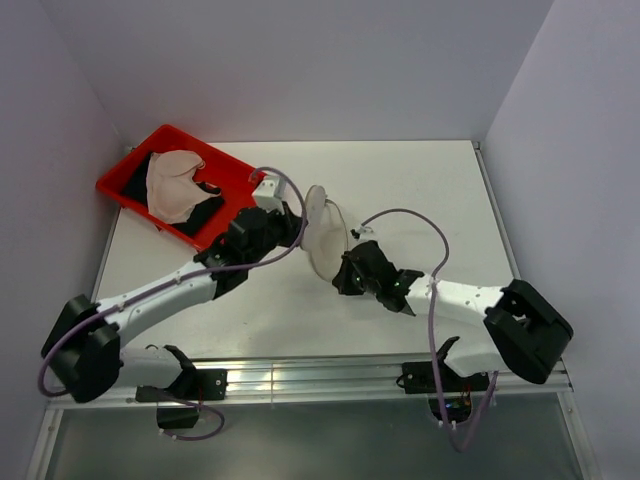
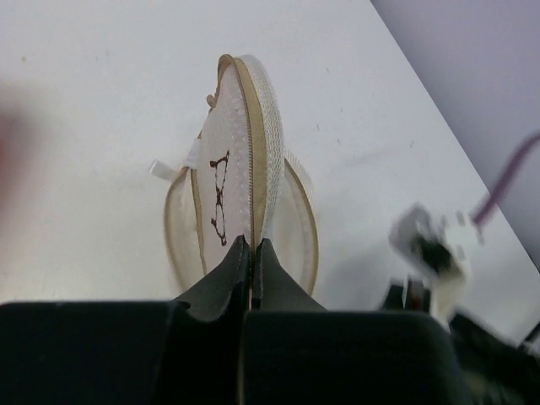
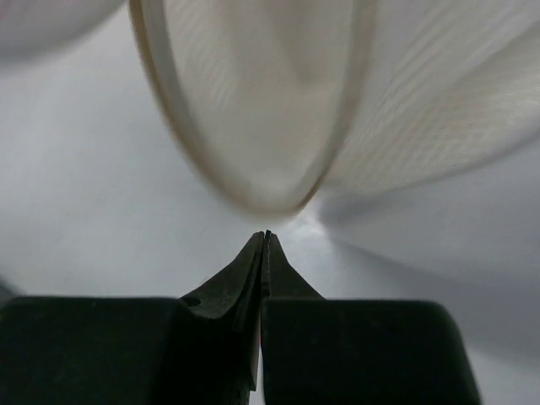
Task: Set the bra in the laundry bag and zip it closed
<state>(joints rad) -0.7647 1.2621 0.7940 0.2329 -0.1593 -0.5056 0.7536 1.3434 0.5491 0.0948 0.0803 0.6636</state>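
The laundry bag [image 1: 325,235], a round white mesh drum, stands on edge above the table's middle between my two grippers. My left gripper [image 1: 297,228] is shut on its rim. In the left wrist view the gripper [image 2: 252,245] pinches the zipper edge beside the bag's face with the black bra outline [image 2: 221,190]. My right gripper [image 1: 343,268] is shut at the bag's lower right. In the right wrist view the gripper [image 3: 267,236] sits just below the blurred bag [image 3: 261,101], with a small gap between them. The beige bra [image 1: 175,185] lies in the red tray [image 1: 125,175].
The red tray sits at the far left corner and also holds black cloth [image 1: 205,212]. Purple cables [image 1: 400,213] loop over both arms. Walls close the table on the left, back and right. The right arm's white connector [image 2: 430,245] shows near the bag.
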